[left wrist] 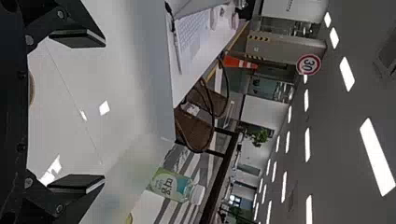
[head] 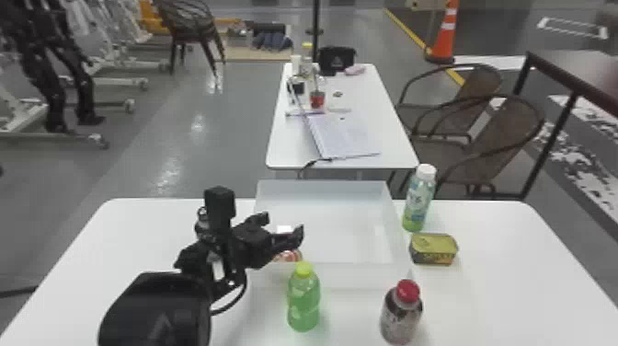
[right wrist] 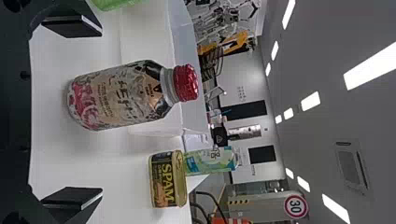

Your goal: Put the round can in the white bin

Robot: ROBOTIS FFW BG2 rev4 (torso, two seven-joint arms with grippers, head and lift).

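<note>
The white table (head: 115,248) is the largest thing here, its top smooth and its corners rounded. On it sits the white bin (head: 335,275), a shallow rectangular box with a flat floor and thin, faintly glossy walls. Over the bin's left side hangs the left gripper (head: 281,226), hard and matt black, its two flat fingers spread well apart with nothing pinched. The right gripper (right wrist: 102,112) has its fingers wide apart too and grips nothing. The green bottle (head: 303,301), translucent with a yellow cap, stands in front of the bin. Right of it is the red-capped bottle (head: 400,320), round-shouldered, with a ridged cap and a mottled, patterned label. The white-capped bottle (head: 418,202) stands beside the bin's right wall, slim and tinted pale green. Near its base is the rectangular can (head: 433,250), round-cornered, its lid a metallic gold. Smallest is the round can (head: 288,256), striped orange and white, inside the bin near its front left corner. The gripper and the bin's near wall cover parts of it, and the left wrist view catches only a curved tan edge, cut off by the dark gripper body.
</note>
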